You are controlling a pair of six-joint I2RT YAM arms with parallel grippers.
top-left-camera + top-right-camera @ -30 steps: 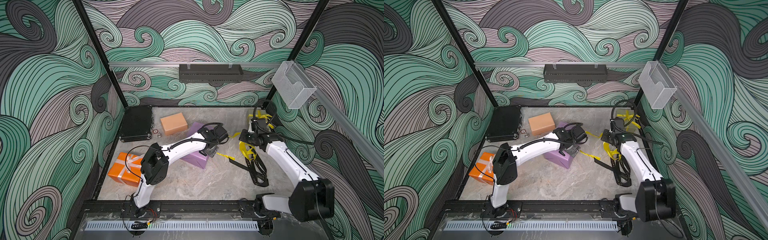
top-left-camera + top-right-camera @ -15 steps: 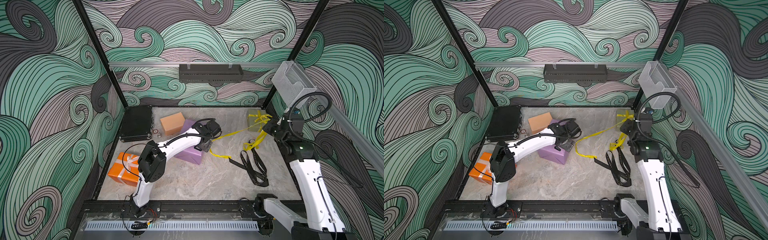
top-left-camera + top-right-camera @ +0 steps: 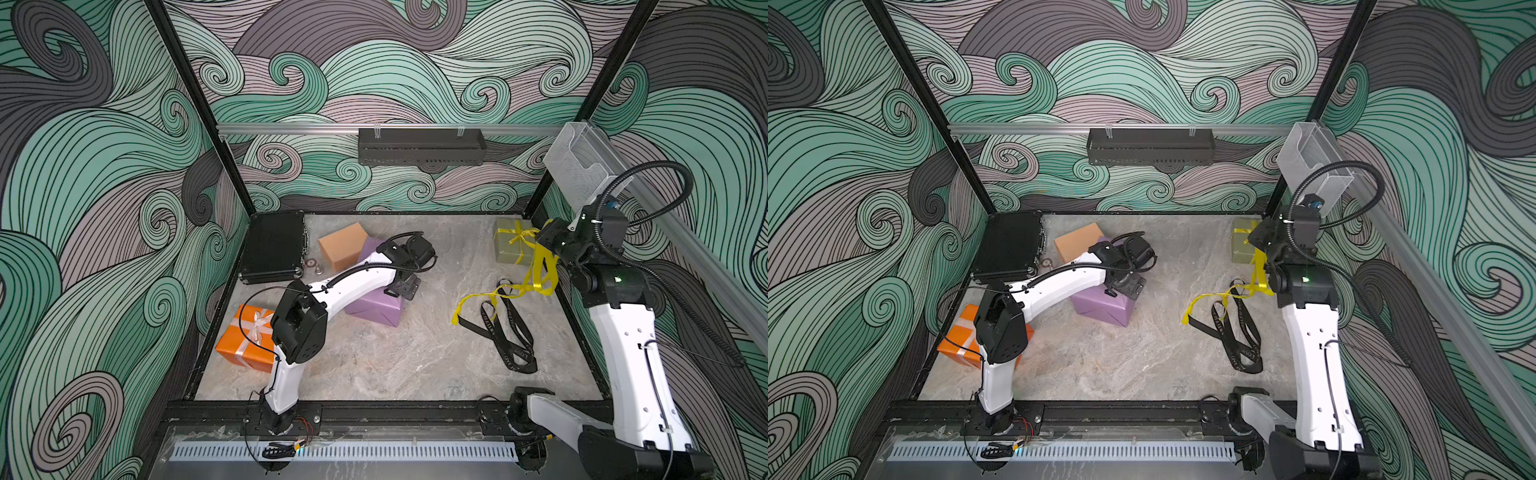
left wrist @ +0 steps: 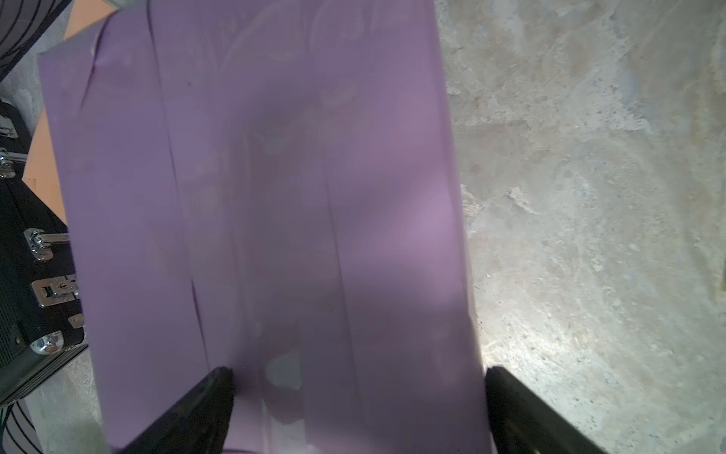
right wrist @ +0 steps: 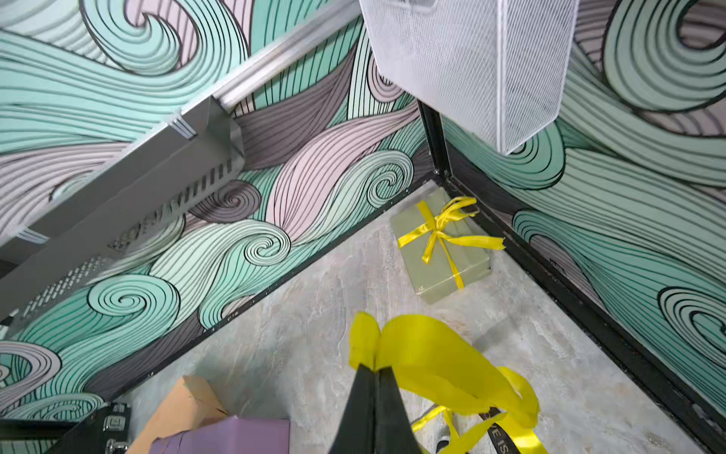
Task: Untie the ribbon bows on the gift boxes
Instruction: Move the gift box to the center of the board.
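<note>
Now the right gripper (image 5: 376, 371) hangs high at the far right, its jaws pressed together on a loose yellow ribbon (image 5: 436, 353) that drapes down across the black ribbon (image 3: 507, 332) on the table. The olive-green box (image 5: 451, 271) sits in the far right corner, beyond and below those jaws. Its yellow bow (image 5: 436, 230) is tied, with 1 long tail reaching toward the right wall, and the right arm is clearly nearer. The left gripper (image 4: 359, 375) hovers over the bare purple box (image 4: 275, 177), jaws wide apart and empty. The orange box (image 3: 237, 349) with its white bow (image 3: 259, 326) lies near left, on that arm's side.
</note>
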